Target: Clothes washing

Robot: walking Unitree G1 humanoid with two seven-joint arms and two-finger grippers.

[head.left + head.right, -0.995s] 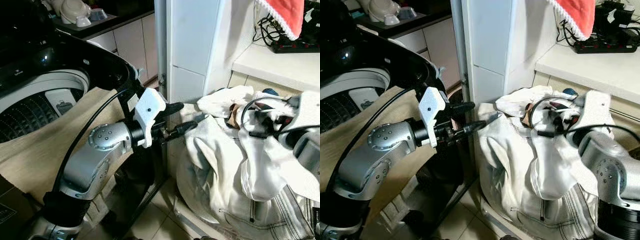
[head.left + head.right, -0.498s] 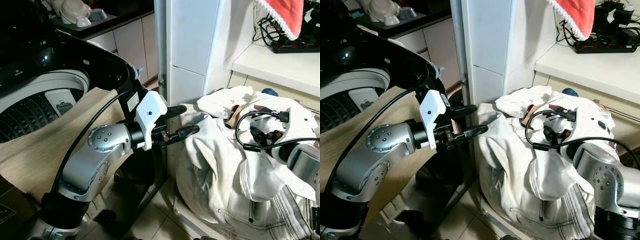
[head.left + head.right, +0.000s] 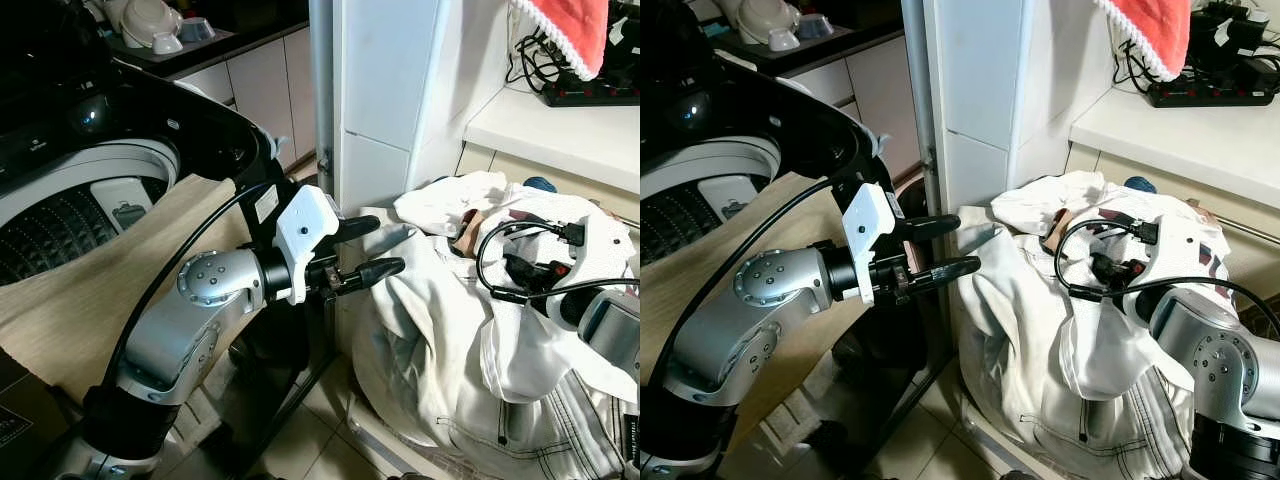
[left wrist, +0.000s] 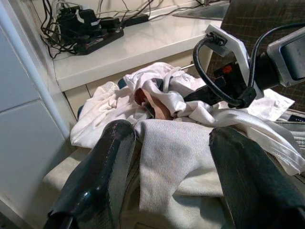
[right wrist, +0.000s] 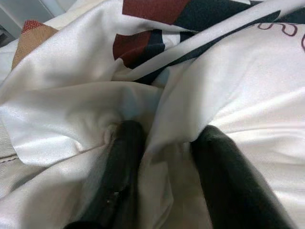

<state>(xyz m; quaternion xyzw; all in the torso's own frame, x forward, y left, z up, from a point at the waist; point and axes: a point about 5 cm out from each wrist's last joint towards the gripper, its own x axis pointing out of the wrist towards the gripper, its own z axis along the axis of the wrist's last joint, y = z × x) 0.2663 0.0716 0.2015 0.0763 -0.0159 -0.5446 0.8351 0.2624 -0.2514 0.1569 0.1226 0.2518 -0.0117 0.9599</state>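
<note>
White clothes [image 3: 450,330] sat heaped at the lower right of your frame, with the washer drum [image 3: 70,215] off at the left. Your left gripper [image 3: 372,247] hung spread wide at the pile's edge, holding nothing, while your right gripper [image 5: 164,179] was dug into the white fabric with a fold between its parted fingers.

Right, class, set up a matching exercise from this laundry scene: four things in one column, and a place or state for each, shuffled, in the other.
Things:
1. left gripper
2. right gripper
3. red cloth
4. power strip

Places or states:
A. lying on the white counter
B. open, just short of the clothes pile
C. hanging above the counter
D. pushed into white fabric

Pairs: 1-B, 2-D, 3-C, 4-A
</note>
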